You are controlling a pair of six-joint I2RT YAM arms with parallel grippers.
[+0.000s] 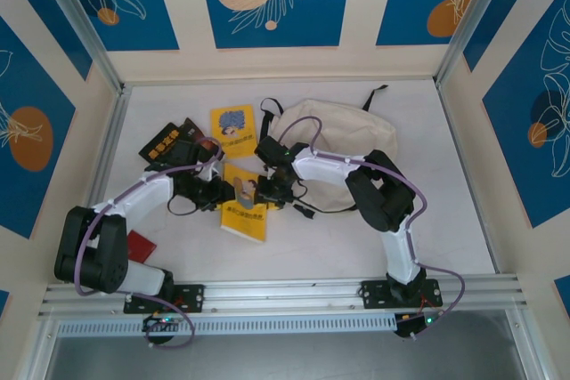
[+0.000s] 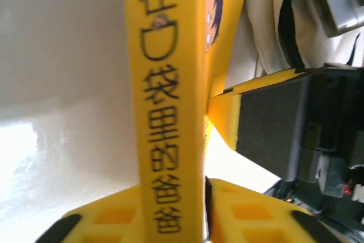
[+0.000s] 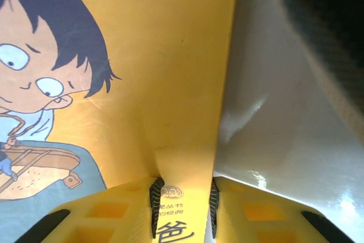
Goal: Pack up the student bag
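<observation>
Pinching the thin yellow cartoon-cover paperback [image 1: 246, 215] by its spine in my left pincer [image 2: 170, 211] with my right pincer [image 3: 183, 209] opening around its cover edge, I judge packing barely begun, the cream fabric student bag [image 1: 343, 135] lying just behind, a second yellow book [image 1: 232, 122] unpacked beside it.

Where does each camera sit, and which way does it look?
Top external: above, behind the arms, looking down at table and bag; both arms show.
Left wrist: on the left arm, looking along the left gripper, shut on the held book by its spine.
Right wrist: on the right arm, looking along the right gripper, opening around that book's cover edge.
Shared: both wrist views show that book.
</observation>
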